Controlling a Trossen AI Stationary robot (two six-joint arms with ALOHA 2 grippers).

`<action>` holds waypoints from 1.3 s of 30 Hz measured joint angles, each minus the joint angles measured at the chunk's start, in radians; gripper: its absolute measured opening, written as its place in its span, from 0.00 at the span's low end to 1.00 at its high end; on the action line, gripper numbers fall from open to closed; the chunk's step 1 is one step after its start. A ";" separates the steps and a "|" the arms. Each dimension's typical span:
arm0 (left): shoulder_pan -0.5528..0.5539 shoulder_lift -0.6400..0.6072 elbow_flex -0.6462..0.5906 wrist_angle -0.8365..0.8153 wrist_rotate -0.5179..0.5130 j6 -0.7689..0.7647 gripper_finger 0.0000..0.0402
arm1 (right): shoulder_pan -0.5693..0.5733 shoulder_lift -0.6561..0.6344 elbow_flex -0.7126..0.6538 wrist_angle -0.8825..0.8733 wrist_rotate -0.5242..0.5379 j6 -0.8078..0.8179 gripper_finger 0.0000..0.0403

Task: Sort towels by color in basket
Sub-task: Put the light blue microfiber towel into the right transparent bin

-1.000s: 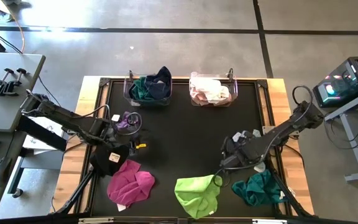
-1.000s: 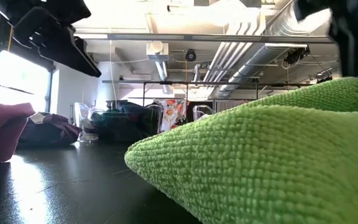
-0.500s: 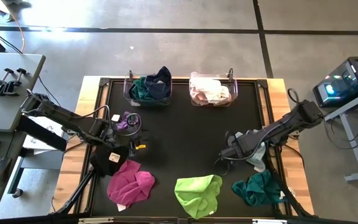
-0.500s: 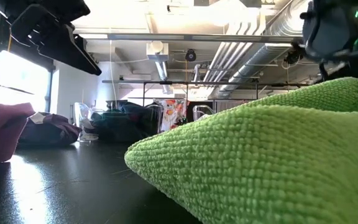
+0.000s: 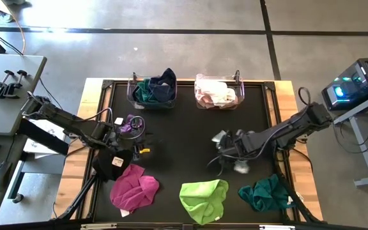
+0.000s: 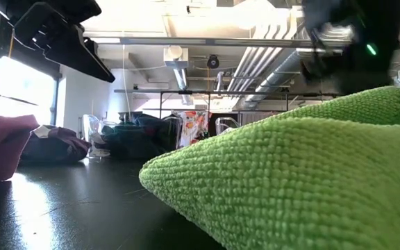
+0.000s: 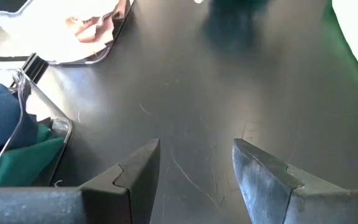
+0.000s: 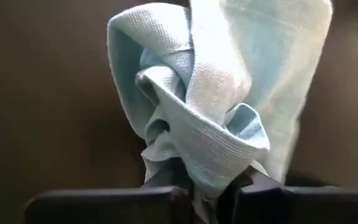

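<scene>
Pale mint towel (image 8: pixel 216 106) pinched in closed jaws of right gripper (image 5: pixel 225 153), held above table (image 5: pixel 184 137) centre-right. Lime green towel (image 5: pixel 203 198) at 6 o'clock edge, magenta towel (image 5: pixel 135 190) at 7, teal towel (image 5: pixel 267 193) at 5. Left gripper (image 7: pixel 194 171) parked at 9 o'clock, jaws open, nothing held.
</scene>
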 joint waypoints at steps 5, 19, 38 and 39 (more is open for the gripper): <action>0.000 0.000 0.000 0.008 0.000 0.001 0.46 | -0.002 0.002 0.243 -0.149 0.209 -0.166 0.05; 0.000 0.000 0.000 0.058 0.000 0.040 0.46 | -0.466 0.000 0.614 -0.221 0.445 -1.120 0.05; 0.047 0.005 0.001 0.397 0.147 0.486 0.46 | -1.002 0.132 0.180 0.401 -0.223 -1.487 0.12; 0.056 0.005 0.001 0.421 0.159 0.514 0.46 | -1.002 0.137 0.175 0.402 -0.228 -1.489 0.14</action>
